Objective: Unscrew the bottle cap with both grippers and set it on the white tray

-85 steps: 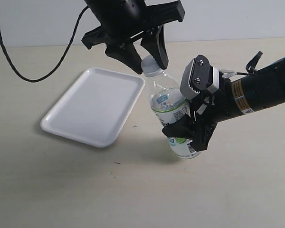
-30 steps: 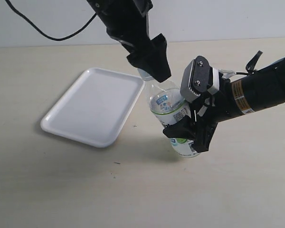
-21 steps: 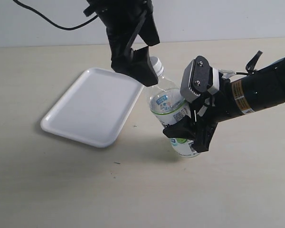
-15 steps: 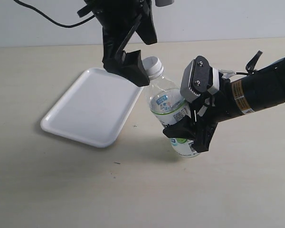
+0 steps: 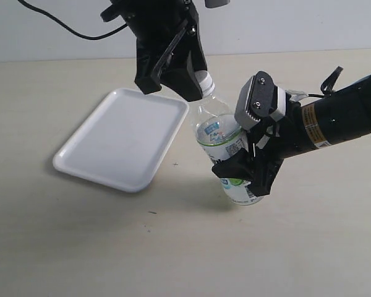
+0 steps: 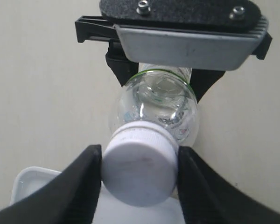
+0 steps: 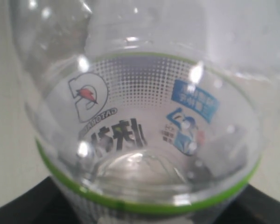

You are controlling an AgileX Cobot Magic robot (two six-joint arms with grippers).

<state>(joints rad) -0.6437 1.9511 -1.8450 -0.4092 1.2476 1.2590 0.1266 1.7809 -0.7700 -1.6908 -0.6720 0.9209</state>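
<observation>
The clear bottle (image 5: 219, 133) with its green-and-white label stands tilted on the table. My right gripper (image 5: 241, 173) is shut on its lower body, and the label fills the right wrist view (image 7: 144, 116). The white ribbed bottle cap (image 5: 204, 79) sits on the neck. My left gripper (image 5: 196, 83) comes down from above and is shut on the cap. In the left wrist view both black fingers (image 6: 81, 182) touch the sides of the cap (image 6: 137, 163). The white tray (image 5: 120, 139) lies flat to the left of the bottle.
A black cable (image 5: 68, 31) hangs from the left arm at the back. A corner of the tray (image 6: 28, 186) shows under the left finger. The right gripper's grey block (image 6: 191, 44) sits just to the right of the bottle (image 6: 156, 100). Bare beige tabletop (image 5: 142, 247) lies in front.
My left gripper has turned above the neck and closed from wide open onto the cap. The right gripper and the bottle have stayed in place.
</observation>
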